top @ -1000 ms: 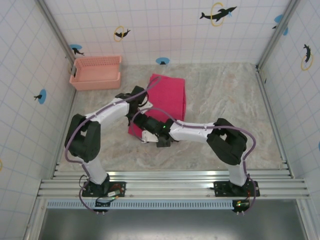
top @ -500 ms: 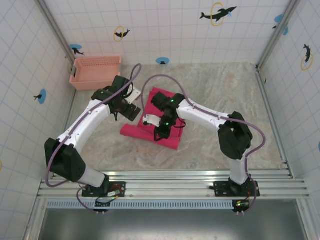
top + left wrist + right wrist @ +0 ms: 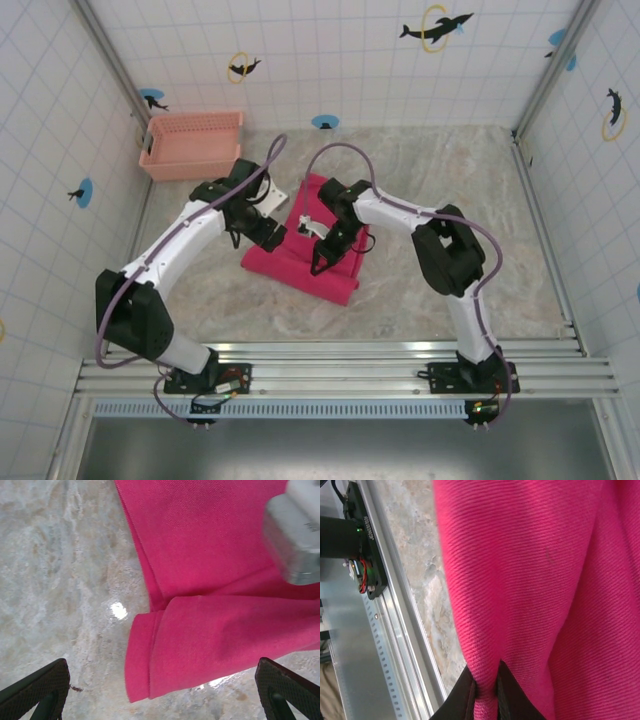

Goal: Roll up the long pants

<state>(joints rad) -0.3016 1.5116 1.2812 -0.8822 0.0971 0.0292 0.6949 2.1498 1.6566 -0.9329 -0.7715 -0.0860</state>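
Note:
The long pants (image 3: 300,268) lie folded in a magenta heap on the marble table (image 3: 450,200). My right gripper (image 3: 326,255) sits on top of them, shut on a pinched ridge of the cloth; in the right wrist view its black fingers (image 3: 466,695) clamp that ridge, and the pants (image 3: 535,580) fill most of that frame. My left gripper (image 3: 272,232) hovers at the heap's left side. In the left wrist view it (image 3: 160,697) stands wide open over the near folded corner of the pants (image 3: 210,640), touching nothing. The right gripper's grey body (image 3: 295,535) shows at the upper right.
A salmon-pink slotted basket (image 3: 192,145) stands at the back left against the tiled wall. The aluminium rail (image 3: 330,365) with both arm bases runs along the near edge; the rail (image 3: 395,620) also shows in the right wrist view.
Both arms have risen a little over the pants. The cloth is still a folded heap. The left gripper has moved up, still near its left edge.

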